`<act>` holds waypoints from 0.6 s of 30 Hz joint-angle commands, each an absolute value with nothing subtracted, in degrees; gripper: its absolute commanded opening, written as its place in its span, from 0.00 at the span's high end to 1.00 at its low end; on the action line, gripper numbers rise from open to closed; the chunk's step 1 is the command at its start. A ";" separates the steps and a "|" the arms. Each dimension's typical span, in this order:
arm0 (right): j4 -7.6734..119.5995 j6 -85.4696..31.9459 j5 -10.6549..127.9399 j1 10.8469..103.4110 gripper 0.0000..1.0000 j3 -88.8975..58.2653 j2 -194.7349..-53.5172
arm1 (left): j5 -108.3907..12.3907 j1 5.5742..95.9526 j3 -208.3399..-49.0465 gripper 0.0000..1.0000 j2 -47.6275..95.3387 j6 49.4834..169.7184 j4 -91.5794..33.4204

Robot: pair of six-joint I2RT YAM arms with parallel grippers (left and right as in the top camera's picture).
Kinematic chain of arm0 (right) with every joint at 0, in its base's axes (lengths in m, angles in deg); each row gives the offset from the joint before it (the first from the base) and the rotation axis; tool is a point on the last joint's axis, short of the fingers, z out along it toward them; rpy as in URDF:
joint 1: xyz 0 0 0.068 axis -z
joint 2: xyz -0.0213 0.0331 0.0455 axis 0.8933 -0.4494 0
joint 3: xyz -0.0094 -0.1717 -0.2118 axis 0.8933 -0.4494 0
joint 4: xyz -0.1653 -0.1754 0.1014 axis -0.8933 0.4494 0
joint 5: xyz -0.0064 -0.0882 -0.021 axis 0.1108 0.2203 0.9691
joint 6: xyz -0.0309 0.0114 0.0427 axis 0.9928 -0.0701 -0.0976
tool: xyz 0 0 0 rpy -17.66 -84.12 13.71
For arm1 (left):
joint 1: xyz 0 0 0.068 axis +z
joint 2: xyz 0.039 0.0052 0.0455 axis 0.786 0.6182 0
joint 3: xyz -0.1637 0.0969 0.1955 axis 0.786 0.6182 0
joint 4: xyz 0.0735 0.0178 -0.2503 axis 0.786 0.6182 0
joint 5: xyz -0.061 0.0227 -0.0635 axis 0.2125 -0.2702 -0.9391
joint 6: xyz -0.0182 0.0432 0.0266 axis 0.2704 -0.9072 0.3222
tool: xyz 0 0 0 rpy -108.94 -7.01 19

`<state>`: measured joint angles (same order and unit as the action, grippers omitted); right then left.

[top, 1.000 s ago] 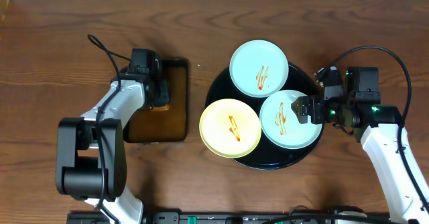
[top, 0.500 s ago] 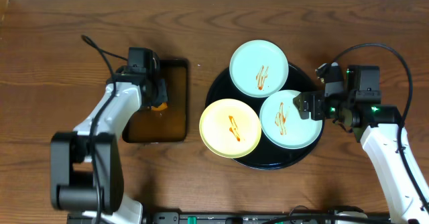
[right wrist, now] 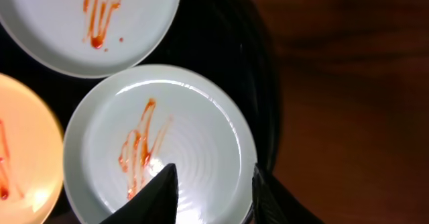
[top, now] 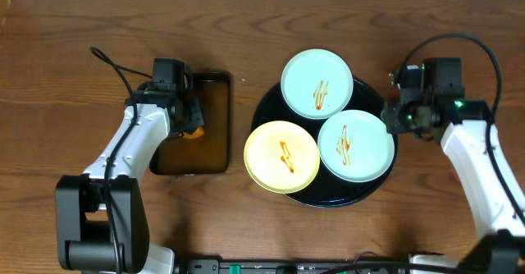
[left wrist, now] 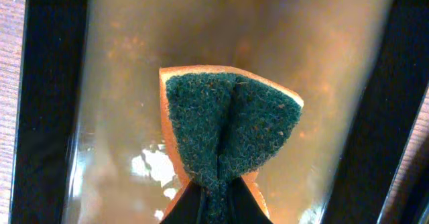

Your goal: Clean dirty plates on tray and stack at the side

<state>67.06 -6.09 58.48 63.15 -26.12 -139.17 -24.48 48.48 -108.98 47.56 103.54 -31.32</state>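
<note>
Plates (top: 317,84), three of them and all streaked orange, lie on the round black tray (top: 264,110): two pale blue, and one yellow overhanging the left rim. Over a rectangular tray (left wrist: 50,103) of brown liquid, the left gripper (left wrist: 218,197) pinches a green-faced sponge (left wrist: 228,127). The right gripper (right wrist: 213,187) hangs above the nearer blue plate's edge, its fingers partly apart and holding nothing.

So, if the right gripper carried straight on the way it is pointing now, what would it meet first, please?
Most likely the nearer pale blue plate on the round black tray: the right gripper points at it, fingers apart over its right edge. Its height above the plate is hard to judge.
</note>
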 commanded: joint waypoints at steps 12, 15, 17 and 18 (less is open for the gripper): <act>61.15 -0.95 61.87 62.12 0.62 -24.44 -158.06 | -23.78 48.50 -109.92 0.93 47.28 105.24 -31.19; 60.61 -0.97 62.43 62.23 0.61 -24.46 -160.16 | -23.78 48.50 -109.92 0.93 47.28 105.24 -31.17; 60.08 -0.99 62.85 62.23 0.64 -24.46 -161.16 | -23.80 48.50 -109.92 0.93 47.28 105.22 -31.17; 60.10 -0.99 62.85 62.23 0.70 -24.46 -161.32 | -23.78 48.50 -109.92 0.93 47.28 105.22 -31.17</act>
<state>60.50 -1.78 61.45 63.13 -25.25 -159.92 -24.48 48.48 -108.98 47.56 104.74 -31.25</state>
